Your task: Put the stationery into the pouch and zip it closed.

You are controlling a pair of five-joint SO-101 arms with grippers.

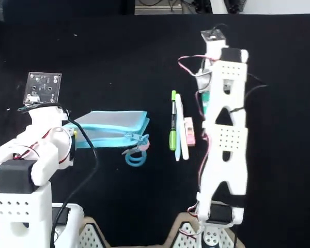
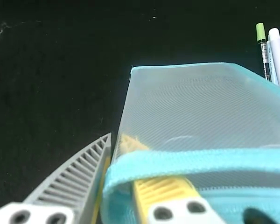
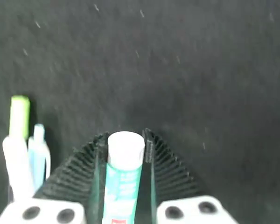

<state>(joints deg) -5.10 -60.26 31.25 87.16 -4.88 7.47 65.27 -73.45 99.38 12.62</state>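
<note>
No word, number or sign can be read anywhere on the bench (image 1: 119,51) or on the arms. The teal and white tube (image 3: 122,186) clamped in the right gripper (image 3: 125,136) has a label with pale print and a small red patch near the gripper's base, too blurred to make out. The green-capped pen (image 2: 262,51) beside the pouch (image 2: 200,107) shows dark marks along its barrel, too small to read.
</note>
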